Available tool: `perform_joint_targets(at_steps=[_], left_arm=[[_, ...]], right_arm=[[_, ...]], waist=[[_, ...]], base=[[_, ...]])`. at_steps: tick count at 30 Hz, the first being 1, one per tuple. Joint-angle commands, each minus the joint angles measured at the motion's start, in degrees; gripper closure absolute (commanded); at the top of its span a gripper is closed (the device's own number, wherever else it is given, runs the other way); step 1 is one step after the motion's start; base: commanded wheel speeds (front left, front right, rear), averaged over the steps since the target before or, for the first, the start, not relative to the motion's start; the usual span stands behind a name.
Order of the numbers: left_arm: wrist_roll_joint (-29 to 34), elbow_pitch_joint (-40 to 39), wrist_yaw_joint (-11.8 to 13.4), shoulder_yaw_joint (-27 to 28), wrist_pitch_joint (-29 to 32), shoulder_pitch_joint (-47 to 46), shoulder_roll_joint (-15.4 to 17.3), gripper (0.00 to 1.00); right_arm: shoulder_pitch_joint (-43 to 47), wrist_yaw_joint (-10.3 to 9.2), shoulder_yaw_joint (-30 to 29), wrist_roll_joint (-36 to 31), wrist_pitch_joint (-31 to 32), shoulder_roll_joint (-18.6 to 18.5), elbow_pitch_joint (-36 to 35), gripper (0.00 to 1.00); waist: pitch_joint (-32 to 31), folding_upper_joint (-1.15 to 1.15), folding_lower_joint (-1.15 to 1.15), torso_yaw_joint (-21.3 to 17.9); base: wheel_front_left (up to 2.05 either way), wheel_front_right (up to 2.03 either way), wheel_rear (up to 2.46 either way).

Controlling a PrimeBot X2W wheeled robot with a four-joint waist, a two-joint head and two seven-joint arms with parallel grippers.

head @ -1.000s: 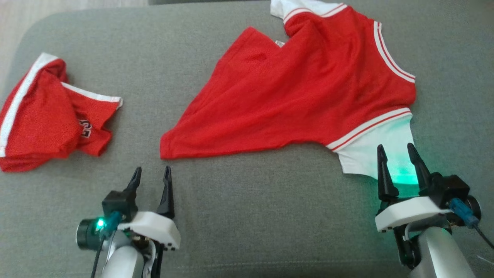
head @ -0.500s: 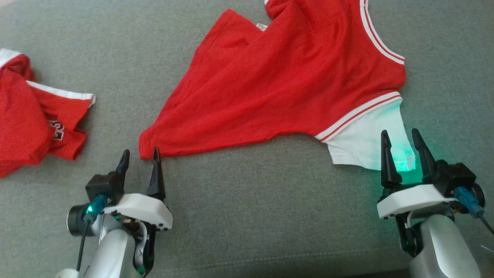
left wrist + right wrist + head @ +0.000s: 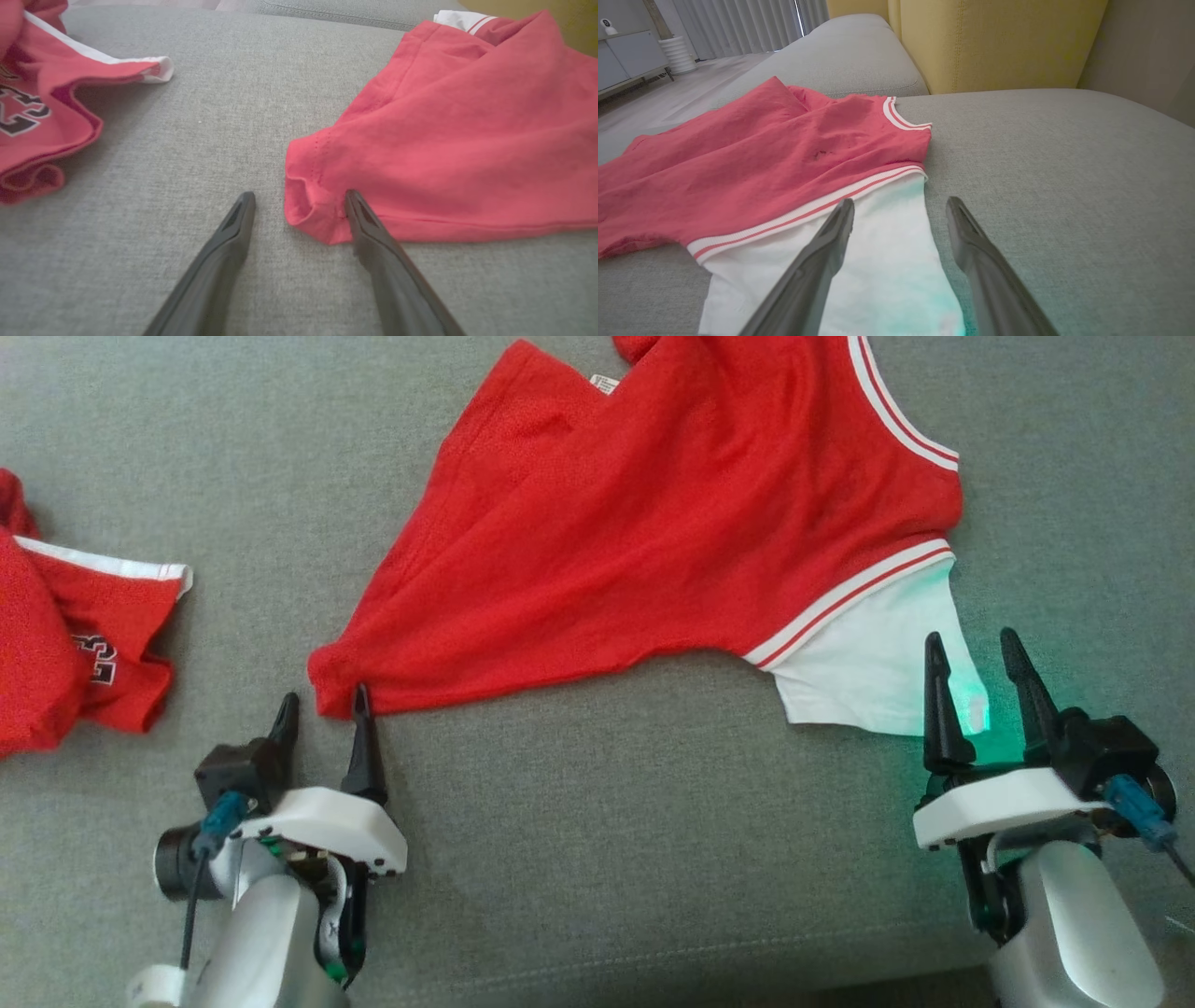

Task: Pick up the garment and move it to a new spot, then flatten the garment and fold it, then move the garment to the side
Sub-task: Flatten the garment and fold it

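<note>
The garment (image 3: 653, 523) is a red jersey top with white striped trim and a white sleeve (image 3: 868, 672), lying spread on the grey sofa seat (image 3: 607, 849). My left gripper (image 3: 322, 698) is open at the garment's near left hem corner. In the left wrist view, the left gripper (image 3: 299, 196) has that red corner (image 3: 313, 205) between its fingers, and the right finger touches the cloth. My right gripper (image 3: 973, 639) is open over the sleeve's near right corner. The right wrist view shows the right gripper (image 3: 900, 201) with the white sleeve (image 3: 887, 261) lying between its fingers.
Crumpled red shorts (image 3: 75, 644) with white trim and a number print lie at the far left, also seen as shorts (image 3: 42, 116) in the left wrist view. A yellow cushion (image 3: 994, 42) stands behind the seat. The seat's front seam (image 3: 653, 961) runs along the bottom.
The head camera has tilted, so the whole picture shifted up and left. The left gripper has closed in on the hem corner, which now sits between its fingers. The right gripper stays over the sleeve.
</note>
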Motion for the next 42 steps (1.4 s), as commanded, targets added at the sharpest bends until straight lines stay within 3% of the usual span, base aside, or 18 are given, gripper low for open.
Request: perform_joint_targets(at_steps=[1,10,11,14,23,30,31,32,33,34,38,42], left_arm=[[-0.6,-0.4,-0.4,1.4,0.0,-1.0,0.4,0.00],[-1.7,0.8,-1.2,-0.3,0.0,-0.6,0.4,0.01],[-1.8,1.4,-1.3,-0.8,0.0,-0.5,0.4,0.55],[-2.3,2.3,-1.6,-1.3,0.0,-0.6,0.4,1.00],[-2.5,2.6,-1.7,-2.2,0.0,-0.9,0.4,1.00],[-2.1,1.8,-1.8,-2.4,0.0,-0.6,0.4,1.00],[-2.0,1.7,-1.9,-2.4,0.0,-0.5,0.4,1.00],[-2.0,1.6,-1.9,-2.4,0.0,-0.4,0.4,1.00],[-1.9,1.5,-1.9,-2.4,0.0,-0.4,0.4,1.00],[-1.9,1.5,-1.9,-2.4,0.0,-0.4,0.4,1.00],[-1.8,1.1,-1.8,-2.5,0.0,-0.5,0.4,1.00],[-1.6,-1.4,-1.9,-1.8,0.0,-0.3,0.4,1.00]], right_arm=[[-1.3,0.37,1.3,0.3,-0.6,-0.2,-1.8,0.00],[-1.4,0.37,1.2,0.5,-0.6,-0.2,-1.5,0.00],[-1.5,0.37,1.1,0.5,-0.6,-0.2,-1.1,0.00],[-1.4,0.37,0.3,0.2,-0.6,-0.2,-0.4,0.00],[-1.0,0.37,-3.3,-1.3,-0.6,-0.2,5.5,0.00],[-2.2,0.37,-2.9,-1.8,-0.6,-0.2,11.1,0.00],[-2.3,0.37,-2.7,-1.9,-0.6,-0.2,11.8,0.09],[-2.3,0.37,-2.4,-2.0,-0.6,-0.2,12.5,0.38],[-2.3,0.37,-1.9,-2.0,-0.6,-0.2,13.1,0.77],[-2.1,0.37,-1.3,-2.0,-0.6,-0.2,13.8,1.00],[-1.6,0.37,0.2,-0.3,-0.6,-0.2,14.8,1.00],[-1.1,0.37,-0.4,2.1,-0.6,-0.2,10.7,1.00]], waist=[[0.2,0.00,0.00,-0.1],[0.2,0.00,0.00,-0.4],[0.2,0.00,0.00,-0.4],[0.1,0.00,0.00,-0.3],[-0.4,0.00,0.00,0.1],[-0.6,0.00,0.00,0.6],[-0.6,0.00,0.00,0.7],[-0.6,0.00,0.00,0.7],[-0.7,0.00,0.00,0.7],[-0.8,0.00,0.00,0.7],[-1.5,0.00,0.00,0.9],[-3.6,0.00,0.00,0.9]], base=[[0.00,0.00,0.00],[0.00,0.00,0.00],[0.00,0.00,0.00],[0.00,0.00,0.00],[0.00,0.00,0.00],[0.00,0.00,0.00],[0.00,0.00,0.00],[0.00,0.00,0.00],[0.00,0.00,0.00],[0.00,0.00,0.00],[0.00,0.00,0.00],[0.00,0.00,0.00]])
